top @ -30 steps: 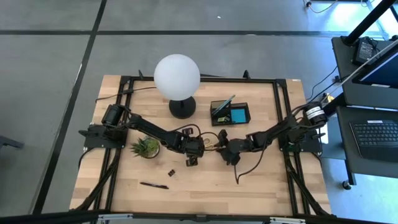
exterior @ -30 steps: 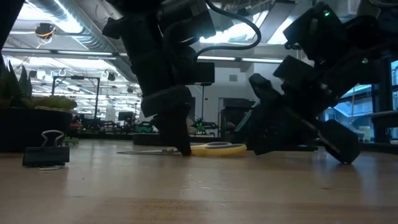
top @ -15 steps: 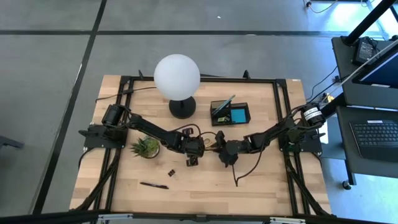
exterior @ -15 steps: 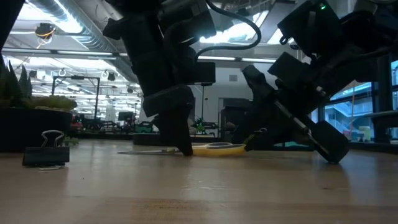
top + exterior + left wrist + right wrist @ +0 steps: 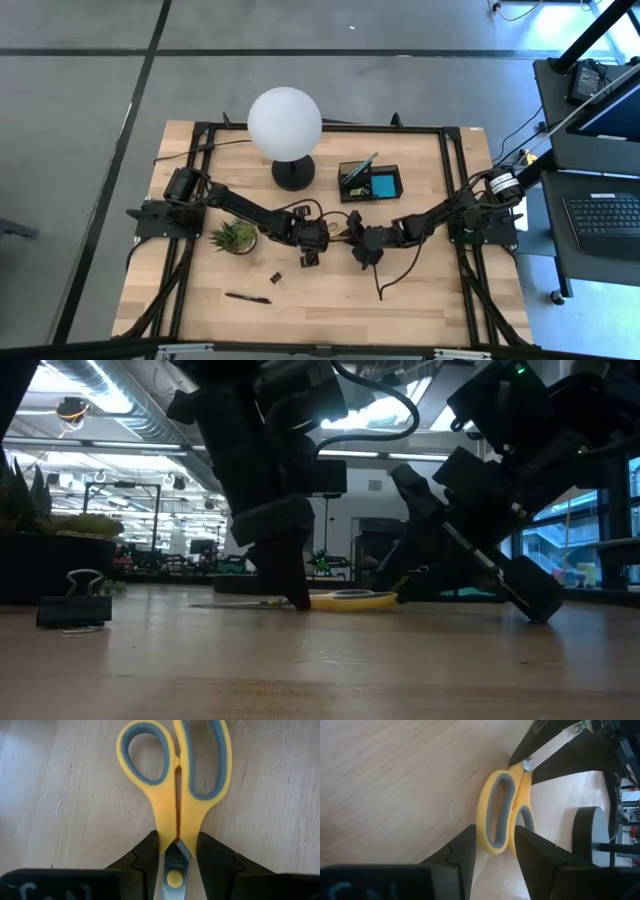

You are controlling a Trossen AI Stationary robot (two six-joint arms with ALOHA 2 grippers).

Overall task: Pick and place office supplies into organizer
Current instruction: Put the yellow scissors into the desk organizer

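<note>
Only the right gripper moved slightly: both arms reach inward, jaws gripping the scissors (image 5: 176, 795).

I am operating in a robotics lab or industrial test hall. The wooden table (image 5: 330, 290) stands on a grey concrete floor (image 5: 80, 100) marked with dark lines. A side cart (image 5: 590, 200) carries a keyboard (image 5: 605, 215) and cabled equipment. From the low view, I see exposed ceiling ducting (image 5: 110, 400), long strip lights (image 5: 120, 460) and further benches (image 5: 190, 555) receding into an open hall.
</note>
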